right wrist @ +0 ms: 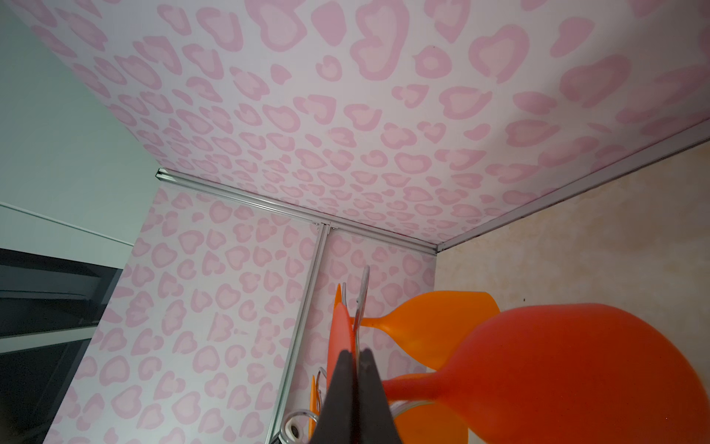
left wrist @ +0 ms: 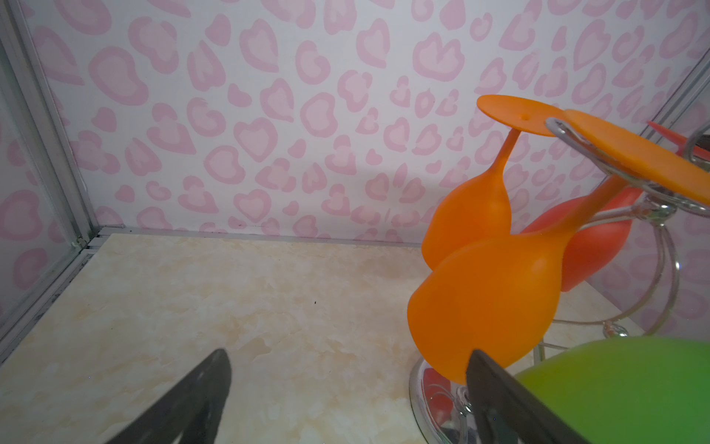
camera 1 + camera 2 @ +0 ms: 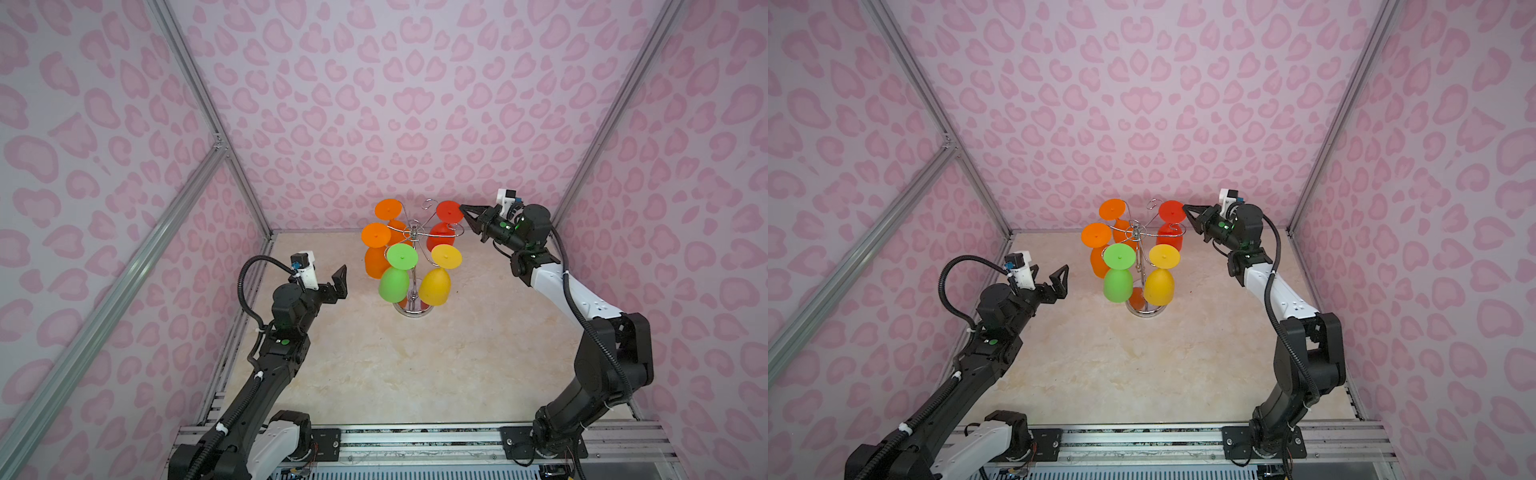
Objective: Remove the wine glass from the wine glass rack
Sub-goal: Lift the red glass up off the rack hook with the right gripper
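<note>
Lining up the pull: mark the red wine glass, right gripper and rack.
red wine glass (image 3: 439,239): in a top view, on its hanging bowl.
right gripper (image 3: 462,206): in a top view, at its shut fingertips.
wine glass rack (image 3: 412,312): in a top view, on its round base.

Glasses (image 3: 392,284) hang around the rack (image 3: 412,312), perhaps touching.

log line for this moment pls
right gripper: shut on red wine glass foot | glass: hanging on wine glass rack | left gripper: open, empty

Left arm (image 3: 286,332) jaws spread wide, right arm (image 3: 557,286) jaws pressed together.
</note>
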Available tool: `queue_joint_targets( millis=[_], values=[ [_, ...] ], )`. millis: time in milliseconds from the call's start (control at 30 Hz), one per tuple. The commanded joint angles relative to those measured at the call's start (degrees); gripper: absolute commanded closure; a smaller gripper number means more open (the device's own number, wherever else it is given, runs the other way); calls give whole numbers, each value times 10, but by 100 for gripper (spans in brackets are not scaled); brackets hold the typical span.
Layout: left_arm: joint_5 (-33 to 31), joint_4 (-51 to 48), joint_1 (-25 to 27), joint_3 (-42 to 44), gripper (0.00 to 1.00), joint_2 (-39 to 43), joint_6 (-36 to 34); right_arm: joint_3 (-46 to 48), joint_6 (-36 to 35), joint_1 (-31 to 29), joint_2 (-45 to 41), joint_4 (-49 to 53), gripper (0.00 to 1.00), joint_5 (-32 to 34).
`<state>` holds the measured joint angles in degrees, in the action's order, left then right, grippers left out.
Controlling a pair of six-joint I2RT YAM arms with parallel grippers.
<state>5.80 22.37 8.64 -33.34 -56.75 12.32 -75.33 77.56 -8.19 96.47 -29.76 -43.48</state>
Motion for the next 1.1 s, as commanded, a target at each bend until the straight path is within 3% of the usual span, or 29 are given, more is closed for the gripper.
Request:
queue_joint_targets(
  millis=[0, 300, 633, 900, 1067],
  values=[
    [0, -8, 0, -3, 3, 6, -7, 3, 33, 20, 10, -73, 100, -5],
    [-23, -10, -1, -5, 3, 18, -6, 12, 36, 78, -32, -96, 100, -15],
    [-32, -7, 0, -19, 2, 71, 13, 17, -18, 112, -156, -64, 100, -19],
    [44, -11, 0, -84, 2, 91, 49, 15, -4, 102, -220, -126, 100, -37],
    [179, 13, 0, -159, 2, 48, 105, 4, 5, 63, -234, -164, 100, -45]
  ],
)
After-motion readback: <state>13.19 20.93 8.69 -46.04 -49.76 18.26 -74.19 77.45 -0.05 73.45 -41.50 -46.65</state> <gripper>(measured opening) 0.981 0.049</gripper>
